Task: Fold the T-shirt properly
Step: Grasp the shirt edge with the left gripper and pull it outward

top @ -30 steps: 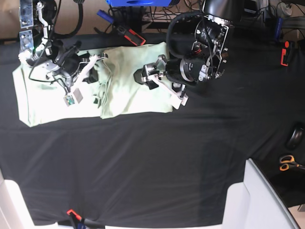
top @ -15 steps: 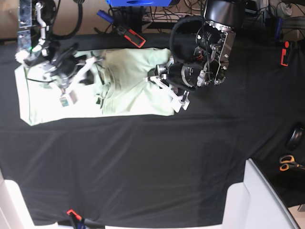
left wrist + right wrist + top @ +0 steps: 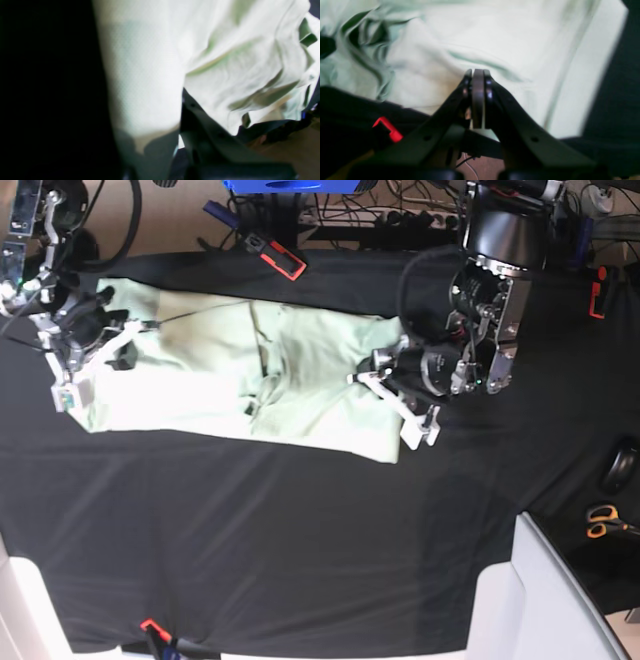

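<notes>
Pale mint-green short-sleeved T-shirt (image 3: 300,375) of thin soft cloth lies stretched into a long wrinkled band across the far half of the black tablecloth (image 3: 300,540), creases bunched near its middle, edges flatter toward both ends. Left gripper (image 3: 385,385), dark fingers on a black motor body, sits at the shirt's end nearest the red-handled scissors side; the left wrist view shows a dark finger (image 3: 200,125) pressed into the fabric and jaws closed down, so it reads as clamped on the shirt edge, though the pinch point itself is blurred. The left arm (image 3: 490,290) comes down from the far edge of the cloth, elbow bent, wrist turned toward the shirt. Right gripper (image 3: 95,350) is at the shirt's opposite end; in the right wrist view its dark fingers (image 3: 467,92) are pressed flat together at the tips (image 3: 477,75), fully closed, over the fabric; whether cloth is caught between them I cannot tell. The tablecloth is matte, lightly rippled, covering the whole table. Beyond the shirt's far edge lies a black and red clamp-like tool (image 3: 272,252) next to a blue object (image 3: 290,185); orange-handled scissors (image 3: 605,522) sit well away from the shirt near a white panel (image 3: 560,600). Cables clutter the floor behind the table.
</notes>
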